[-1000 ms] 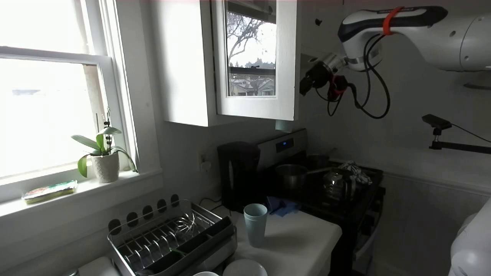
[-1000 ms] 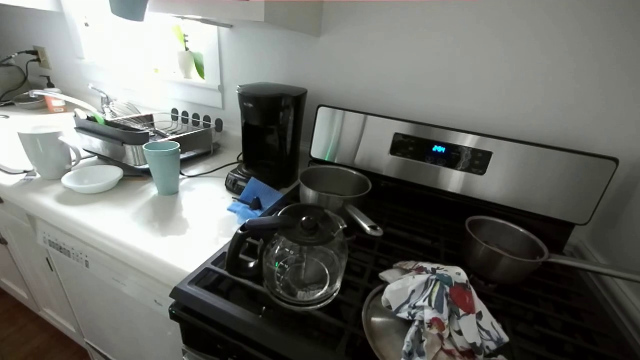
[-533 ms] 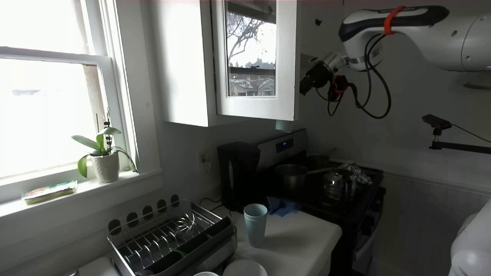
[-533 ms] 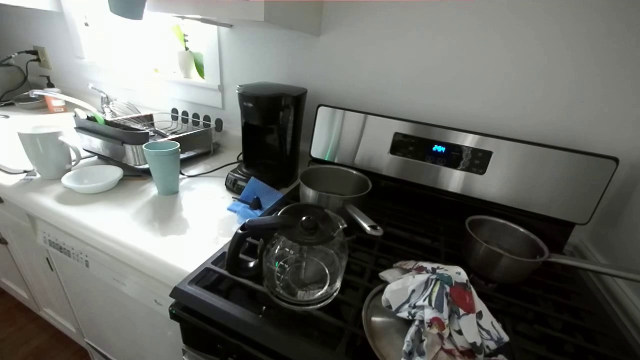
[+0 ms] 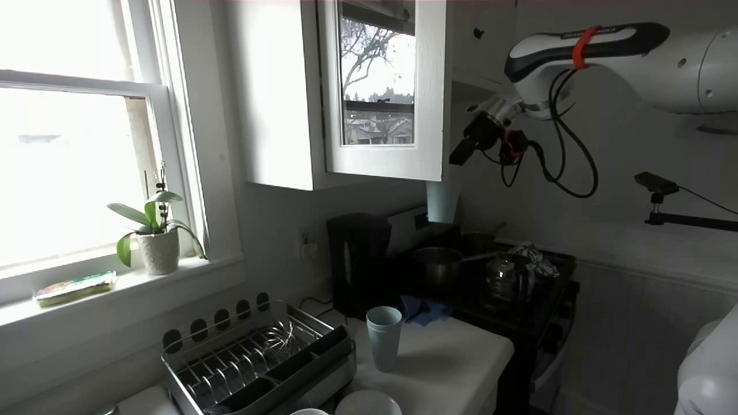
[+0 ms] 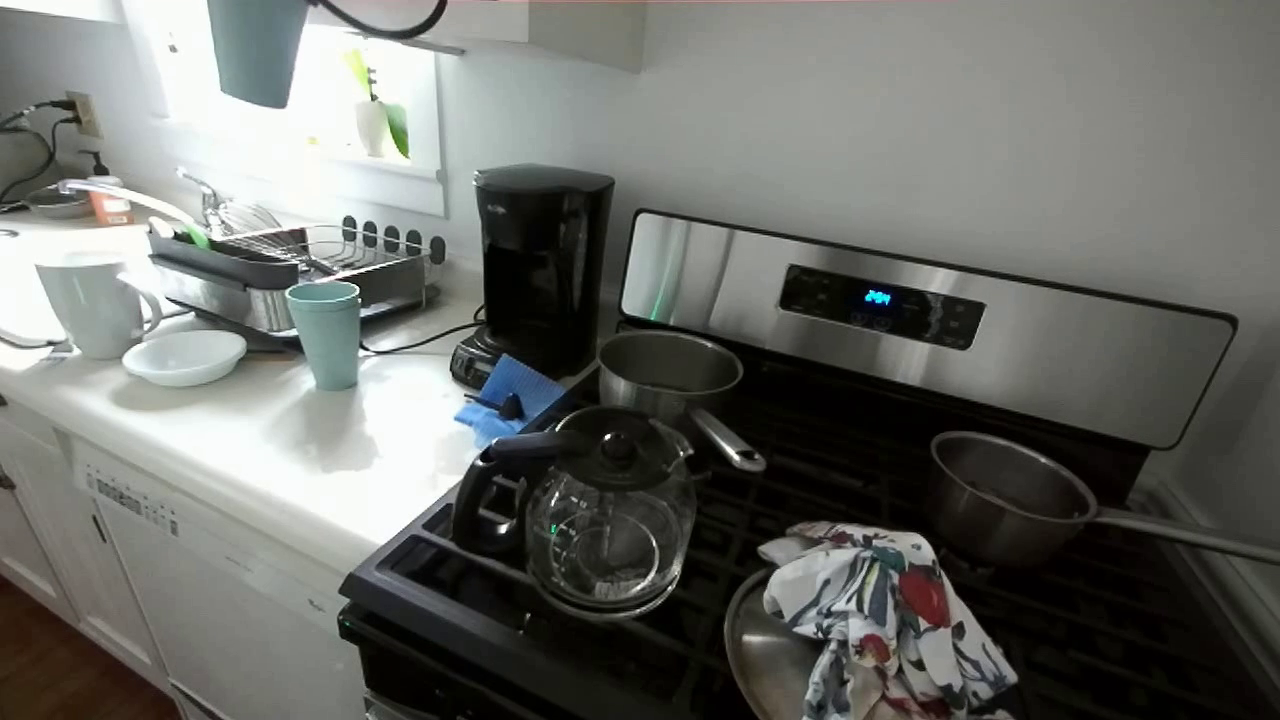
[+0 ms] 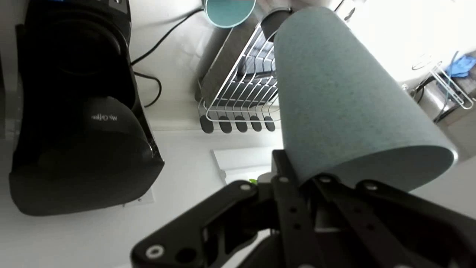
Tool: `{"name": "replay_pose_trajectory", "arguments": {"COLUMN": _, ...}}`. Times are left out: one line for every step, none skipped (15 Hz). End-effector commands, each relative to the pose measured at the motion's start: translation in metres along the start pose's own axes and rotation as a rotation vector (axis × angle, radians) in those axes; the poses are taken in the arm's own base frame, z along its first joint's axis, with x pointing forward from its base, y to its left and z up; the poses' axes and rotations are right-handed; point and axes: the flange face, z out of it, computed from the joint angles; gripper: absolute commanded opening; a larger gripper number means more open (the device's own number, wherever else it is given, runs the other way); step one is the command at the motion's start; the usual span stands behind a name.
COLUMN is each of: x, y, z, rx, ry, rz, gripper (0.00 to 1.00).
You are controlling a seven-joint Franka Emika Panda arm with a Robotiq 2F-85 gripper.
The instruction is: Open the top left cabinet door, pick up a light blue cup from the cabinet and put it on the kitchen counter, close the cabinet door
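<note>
My gripper [image 7: 297,171] is shut on the rim of a light blue cup [image 7: 349,93]. One finger is outside the wall; the other is mostly hidden at the cup's mouth. The cup hangs roughly upright, base down, in both exterior views [image 5: 443,202] [image 6: 258,50]; its top is hidden or cut off there. In an exterior view the gripper [image 5: 461,153] is beside the edge of the glass-paned cabinet door [image 5: 429,115], which stands open on the white cabinet [image 5: 277,92]. The held cup is well above the white kitchen counter [image 5: 444,357] [image 6: 400,470]. A similar blue cup [image 6: 327,335] stands on the counter.
A dish rack [image 5: 259,357], white bowl [image 6: 185,357] and white mug [image 6: 90,305] are on the counter. A black coffee maker [image 6: 545,270] stands at its back. The stove holds a glass carafe [image 6: 610,530], pots [image 6: 670,370] and a cloth [image 6: 890,600].
My arm and gripper have moved down with the cup, mostly in the last half second. More of the cup now shows below the door. The door and the counter items have not moved.
</note>
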Motion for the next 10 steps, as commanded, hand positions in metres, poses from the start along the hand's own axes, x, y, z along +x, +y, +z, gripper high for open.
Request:
{"name": "replay_pose_trajectory", "arguments": {"x": -0.047, "y": 0.006, "z": 0.028, "rx": -0.014, "ry": -0.042, "rz": -0.043, "gripper": 0.02}}
{"name": "replay_pose_trajectory", "arguments": {"x": -0.059, "y": 0.011, "z": 0.039, "rx": -0.024, "ry": -0.051, "rz": -0.057, "gripper": 0.02}}
{"name": "replay_pose_trajectory", "arguments": {"x": -0.070, "y": 0.017, "z": 0.047, "rx": -0.033, "ry": -0.057, "rz": -0.067, "gripper": 0.02}}
{"name": "replay_pose_trajectory", "arguments": {"x": -0.080, "y": 0.025, "z": 0.057, "rx": -0.057, "ry": -0.067, "rz": -0.060, "gripper": 0.02}}
{"name": "replay_pose_trajectory", "arguments": {"x": -0.091, "y": 0.032, "z": 0.068, "rx": -0.071, "ry": -0.087, "rz": -0.049, "gripper": 0.02}}
{"name": "replay_pose_trajectory", "arguments": {"x": -0.101, "y": 0.038, "z": 0.078, "rx": -0.092, "ry": -0.096, "rz": -0.037, "gripper": 0.02}}
{"name": "replay_pose_trajectory", "arguments": {"x": -0.111, "y": 0.044, "z": 0.087, "rx": -0.110, "ry": -0.108, "rz": -0.016, "gripper": 0.02}}
{"name": "replay_pose_trajectory", "arguments": {"x": -0.120, "y": 0.051, "z": 0.096, "rx": -0.129, "ry": -0.111, "rz": -0.003, "gripper": 0.02}}
{"name": "replay_pose_trajectory", "arguments": {"x": -0.129, "y": 0.057, "z": 0.104, "rx": -0.149, "ry": -0.103, "rz": 0.014, "gripper": 0.02}}
{"name": "replay_pose_trajectory", "arguments": {"x": -0.137, "y": 0.065, "z": 0.113, "rx": -0.179, "ry": -0.092, "rz": 0.036, "gripper": 0.02}}
